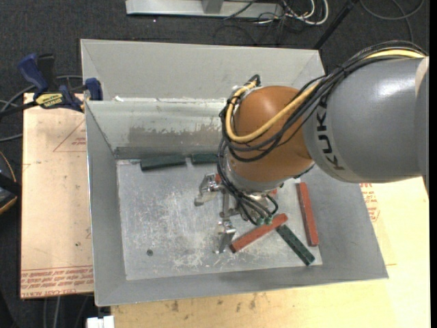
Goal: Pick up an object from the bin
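Note:
My gripper [214, 216] hangs low over the middle of the bin floor, under the orange cover. Its two metal fingers stand apart, one fingertip [203, 191] towards the back and the other towards the front, so it is open with only bare floor between them. A red bar [258, 235] lies slanted just right of the front finger, its left end close to or touching that fingertip. A dark green bar [295, 244] lies crosswise at the red bar's right end. A second, longer red bar [307, 212] lies further right.
Two dark green bars [164, 162] [203, 158] lie along the foot of the bin's back wall, left of the arm. The arm and its orange cover with cables hide the bin's middle right. Bare floor spreads to the left and front left.

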You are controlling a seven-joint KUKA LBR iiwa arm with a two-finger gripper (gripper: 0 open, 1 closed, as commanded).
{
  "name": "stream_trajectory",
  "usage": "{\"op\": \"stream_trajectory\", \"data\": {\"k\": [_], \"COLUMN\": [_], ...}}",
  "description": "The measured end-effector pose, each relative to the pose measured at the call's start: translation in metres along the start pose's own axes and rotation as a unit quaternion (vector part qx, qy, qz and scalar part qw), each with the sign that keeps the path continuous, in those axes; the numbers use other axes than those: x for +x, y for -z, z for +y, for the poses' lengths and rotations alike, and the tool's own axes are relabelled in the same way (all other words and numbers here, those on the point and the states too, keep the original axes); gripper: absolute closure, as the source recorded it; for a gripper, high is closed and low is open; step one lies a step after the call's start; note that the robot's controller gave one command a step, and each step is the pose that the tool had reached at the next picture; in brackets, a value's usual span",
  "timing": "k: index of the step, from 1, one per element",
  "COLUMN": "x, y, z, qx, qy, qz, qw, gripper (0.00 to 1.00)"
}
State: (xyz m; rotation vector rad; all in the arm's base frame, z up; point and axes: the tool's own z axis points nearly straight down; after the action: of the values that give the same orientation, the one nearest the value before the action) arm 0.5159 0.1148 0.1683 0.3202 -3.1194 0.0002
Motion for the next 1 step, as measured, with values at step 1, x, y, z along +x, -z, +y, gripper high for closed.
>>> {"op": "stream_trajectory", "data": {"k": [1], "x": [0.0061], "y": [-0.027], "z": [-0.0277], "qx": [0.0], "qy": [-0.036], "qz": [-0.0079], "qw": [0.9993], "gripper": [0.0]}}
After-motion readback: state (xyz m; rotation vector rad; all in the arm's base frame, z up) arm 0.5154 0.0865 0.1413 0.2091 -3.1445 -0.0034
